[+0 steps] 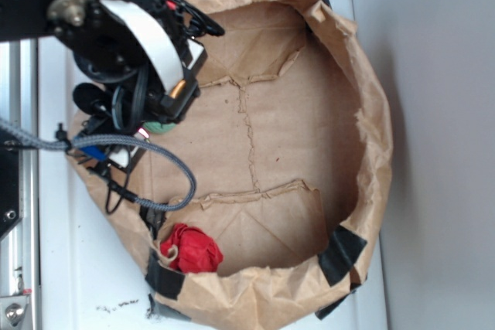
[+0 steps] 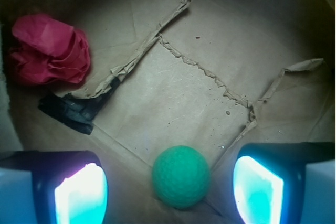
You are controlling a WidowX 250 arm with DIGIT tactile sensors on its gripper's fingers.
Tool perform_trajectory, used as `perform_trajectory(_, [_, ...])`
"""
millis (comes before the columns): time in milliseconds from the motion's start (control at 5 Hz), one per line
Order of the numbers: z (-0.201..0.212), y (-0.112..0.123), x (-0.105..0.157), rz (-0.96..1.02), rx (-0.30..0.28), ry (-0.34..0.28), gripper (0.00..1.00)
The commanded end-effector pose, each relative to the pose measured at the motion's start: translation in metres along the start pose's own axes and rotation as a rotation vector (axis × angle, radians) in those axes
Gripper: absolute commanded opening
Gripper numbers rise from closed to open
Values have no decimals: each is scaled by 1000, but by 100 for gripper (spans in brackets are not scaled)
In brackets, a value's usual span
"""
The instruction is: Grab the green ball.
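Observation:
The green ball (image 2: 181,177) lies on the brown paper floor of the bag, below my two lit fingers, with a gap to each. My gripper (image 2: 169,191) is open and still above it, touching nothing. From the exterior view only a sliver of the green ball (image 1: 161,127) peeks out under the black arm, and the gripper (image 1: 158,123) itself is mostly hidden by the wrist and cables at the bag's left wall.
A red wrinkly lump (image 1: 192,249) (image 2: 48,50) rests in the bag's near-left corner. The torn paper bag's raised rim (image 1: 371,137) rings the floor. Black tape (image 2: 71,111) patches the wall. A grey cable (image 1: 155,156) loops beside the arm.

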State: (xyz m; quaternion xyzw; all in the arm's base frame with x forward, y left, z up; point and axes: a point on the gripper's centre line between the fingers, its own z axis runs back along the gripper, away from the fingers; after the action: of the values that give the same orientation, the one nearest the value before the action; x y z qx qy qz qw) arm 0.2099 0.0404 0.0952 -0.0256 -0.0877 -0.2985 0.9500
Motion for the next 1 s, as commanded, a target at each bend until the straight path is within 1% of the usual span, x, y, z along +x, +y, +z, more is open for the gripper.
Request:
perform_trajectory(0, [-27, 5, 17, 1, -4, 45, 100])
perform_trajectory(200, [-43, -4, 22, -7, -9, 48, 100])
perform_trajectory(400, [-53, -10, 27, 70, 29, 52, 100])
perform_trajectory(600, [-52, -6, 28, 92, 48, 89, 100])
perform_trajectory(800, [-29, 1, 29, 120, 24, 37, 100])
